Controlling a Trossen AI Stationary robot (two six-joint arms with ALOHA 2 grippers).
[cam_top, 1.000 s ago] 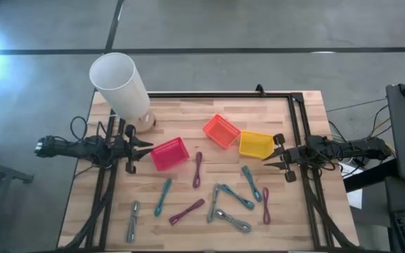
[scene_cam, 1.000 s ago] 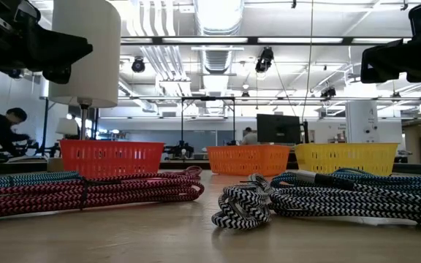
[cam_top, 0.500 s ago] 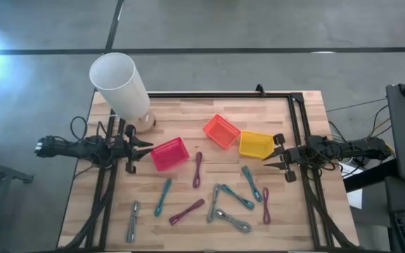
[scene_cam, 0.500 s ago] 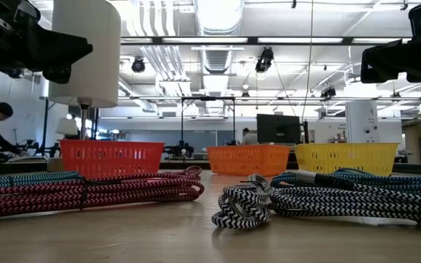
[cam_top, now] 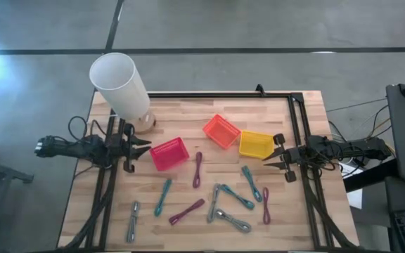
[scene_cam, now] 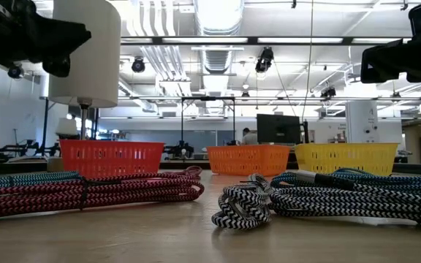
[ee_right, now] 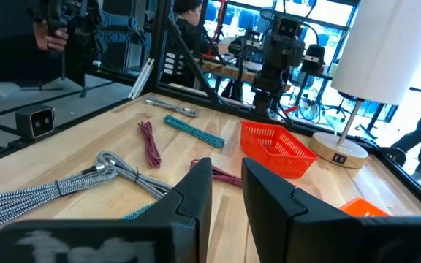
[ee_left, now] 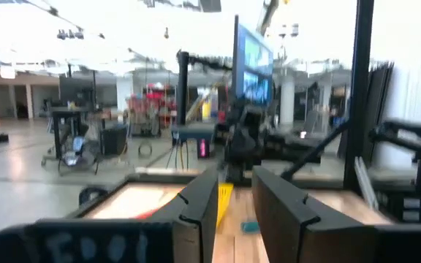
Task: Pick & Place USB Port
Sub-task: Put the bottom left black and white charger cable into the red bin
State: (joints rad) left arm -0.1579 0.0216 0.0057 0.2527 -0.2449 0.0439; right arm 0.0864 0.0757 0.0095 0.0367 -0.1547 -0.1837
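Right gripper: fingers slightly parted, empty, raised at the table's right edge. Cables: bundled, lying forward and below it; teal cable nearest, long axis angled away from the fingers; maroon cable just beyond. Yellow basket beside the fingertips. Left gripper: parted, empty, beside the pink basket, farther from those two cables
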